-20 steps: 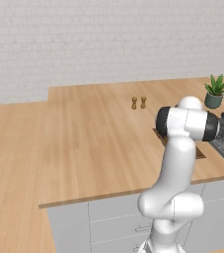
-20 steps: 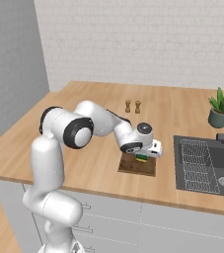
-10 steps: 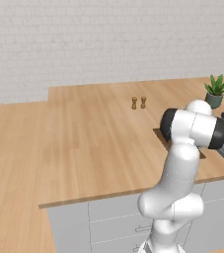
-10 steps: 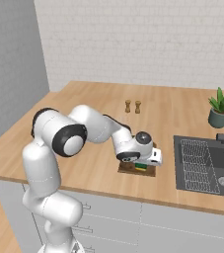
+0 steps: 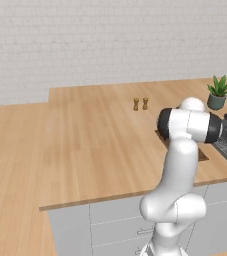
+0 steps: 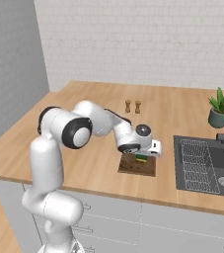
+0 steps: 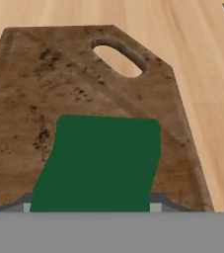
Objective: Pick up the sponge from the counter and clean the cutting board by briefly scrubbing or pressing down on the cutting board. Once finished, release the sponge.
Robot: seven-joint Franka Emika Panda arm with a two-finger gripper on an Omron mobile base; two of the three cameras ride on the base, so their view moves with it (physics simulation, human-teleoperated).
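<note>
Hand view shows my hand (image 6: pixel 142 157) clamped on the sponge (image 7: pixel 98 163), green face over the cutting board (image 7: pixel 39 84) on the worktop (image 6: pixel 84 113). If I press off-centre near the board's edge, it may skid or the sponge may twist loose.

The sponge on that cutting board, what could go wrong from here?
1. The sponge sits near the middle of the cutting board; a long stroke might carry it off the edge onto the counter.
2. The board lies loose on the counter, so hard pressing or dragging could slide it toward the sink.
3. The fingers are shut on the sponge, so it needs releasing afterwards.
</note>
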